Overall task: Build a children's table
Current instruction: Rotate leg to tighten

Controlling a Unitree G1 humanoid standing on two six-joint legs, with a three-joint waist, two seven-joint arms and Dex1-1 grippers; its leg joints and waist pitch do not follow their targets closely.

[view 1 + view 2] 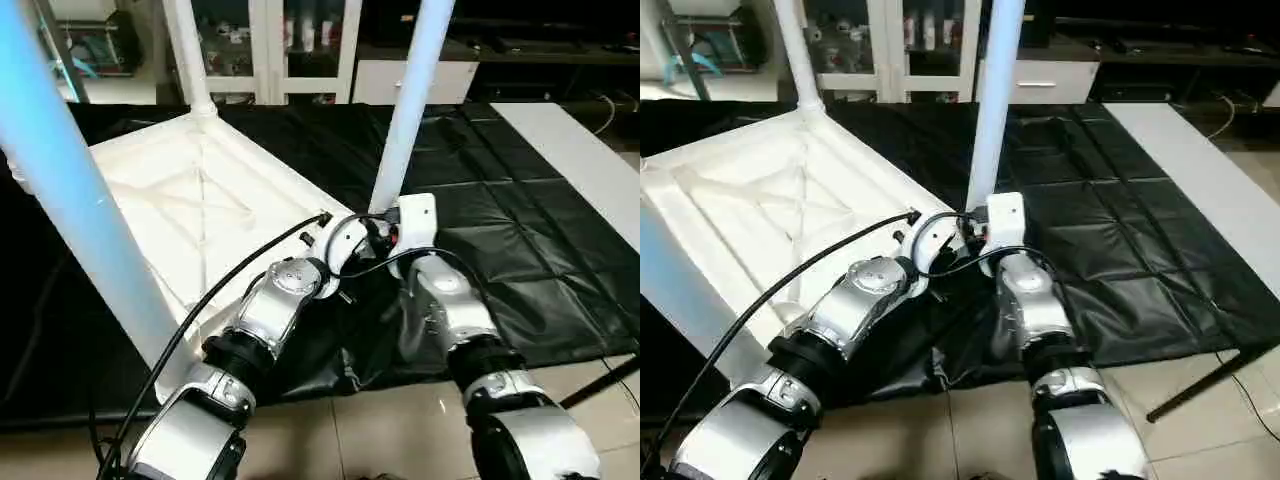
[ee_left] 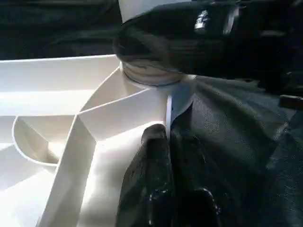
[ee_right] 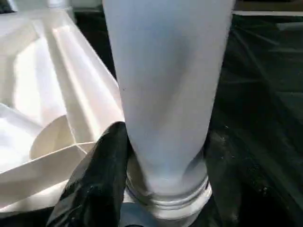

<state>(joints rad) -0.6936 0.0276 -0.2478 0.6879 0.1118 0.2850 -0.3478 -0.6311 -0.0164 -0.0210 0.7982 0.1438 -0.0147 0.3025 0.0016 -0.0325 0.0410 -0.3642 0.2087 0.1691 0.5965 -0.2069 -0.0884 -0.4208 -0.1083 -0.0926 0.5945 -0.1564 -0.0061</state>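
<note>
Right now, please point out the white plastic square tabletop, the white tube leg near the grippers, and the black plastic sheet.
white plastic square tabletop (image 1: 190,215): left eye view, ribbed underside.
white tube leg (image 1: 405,115): left eye view, mid shaft.
black plastic sheet (image 1: 500,250): left eye view, bare area.

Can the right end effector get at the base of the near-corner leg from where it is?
Probably yes. The right end effector already straddles the leg just above its threaded end at the tabletop corner socket, one black finger against it; nothing lies between.
</note>
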